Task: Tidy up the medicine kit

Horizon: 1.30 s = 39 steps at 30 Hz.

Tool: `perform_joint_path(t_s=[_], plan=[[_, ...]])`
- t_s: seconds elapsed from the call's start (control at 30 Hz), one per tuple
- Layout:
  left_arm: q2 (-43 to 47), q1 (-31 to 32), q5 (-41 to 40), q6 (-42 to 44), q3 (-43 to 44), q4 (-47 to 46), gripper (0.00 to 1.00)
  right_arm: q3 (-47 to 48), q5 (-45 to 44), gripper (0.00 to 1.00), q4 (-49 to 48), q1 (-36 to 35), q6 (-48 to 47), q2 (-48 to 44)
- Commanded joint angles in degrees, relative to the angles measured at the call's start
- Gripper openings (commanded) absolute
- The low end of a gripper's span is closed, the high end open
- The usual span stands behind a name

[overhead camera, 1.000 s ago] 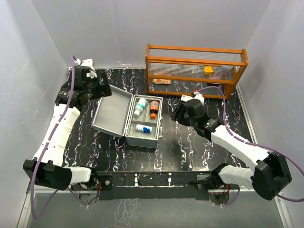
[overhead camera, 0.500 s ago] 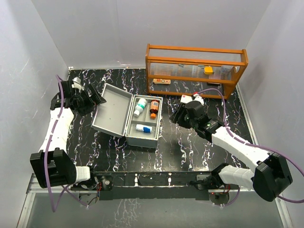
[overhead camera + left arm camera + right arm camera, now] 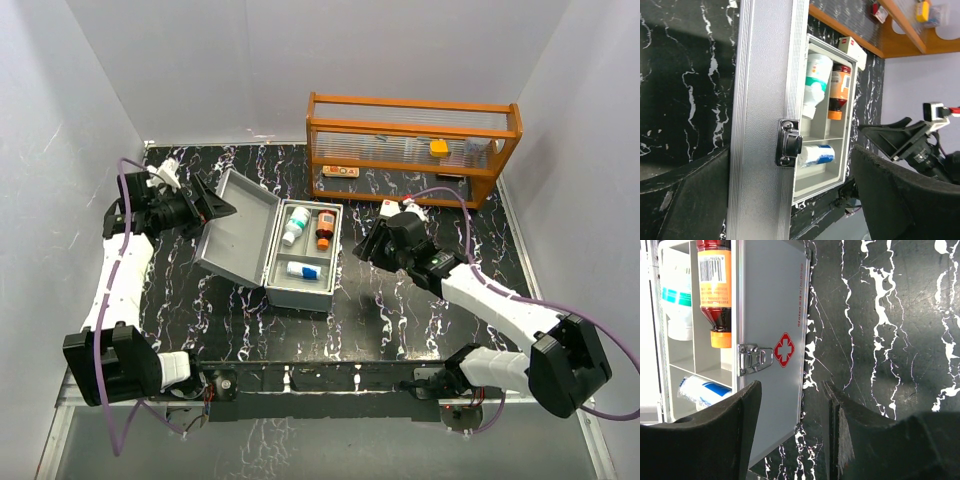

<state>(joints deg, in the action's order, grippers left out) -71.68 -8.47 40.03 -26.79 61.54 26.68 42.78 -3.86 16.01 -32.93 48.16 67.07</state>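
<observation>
While the kit (image 3: 297, 298) sat open mid-desk (image 3: 400, 300), its lid (image 3: 235, 232) leaned up & to the left. The left tool (image 3: 215, 204) was at the lid's outer edge, its fingers wide apart either side of that edge per the wrist cam; contact couldn't be told. A latch (image 3: 789, 143) hung on the edge btwn them. Inside lay a white bottle (image 3: 296, 224) & a brown bottle (image 3: 325, 228) side by side in the far compartments, w/ a blue-white tube (image 3: 304, 270) in the near one. The right tool (image 3: 366, 244) hovered just beside the kit's right wall, fingers apart, holding nothing, near the red cross (image 3: 784, 350). A shelf (image 3: 412, 140) stood at the desk's back right.
</observation>
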Motion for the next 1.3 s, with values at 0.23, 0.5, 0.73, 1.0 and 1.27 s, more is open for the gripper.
perform_joint_path(t_s=[0.23,0.5,0.73,1.0,1.27], plan=[[0.67,0.02,12.50,-2.43,6.25,-0.80,0.81,2.43,22.62,0.49,-16.77,0.17,1.61,3.43],[-0.31,9.30,9.39,-2.67,9.08,1.29,0.67,5.14,22.01,0.54,-16.15,0.03,3.06,3.64],[-1.37,18.26,0.81,-2.97,11.01,2.05,0.61,2.62,6.90,0.52,-10.58,0.08,8.29,-2.65],[-3.81,23.96,2.86,-3.24,10.90,-1.50,0.65,0.75,-5.01,0.52,-3.59,0.14,7.87,-10.92],[-5.50,28.61,4.23,-8.57,10.55,-8.27,0.74,0.27,-3.73,0.53,-1.22,0.14,2.24,-12.18]])
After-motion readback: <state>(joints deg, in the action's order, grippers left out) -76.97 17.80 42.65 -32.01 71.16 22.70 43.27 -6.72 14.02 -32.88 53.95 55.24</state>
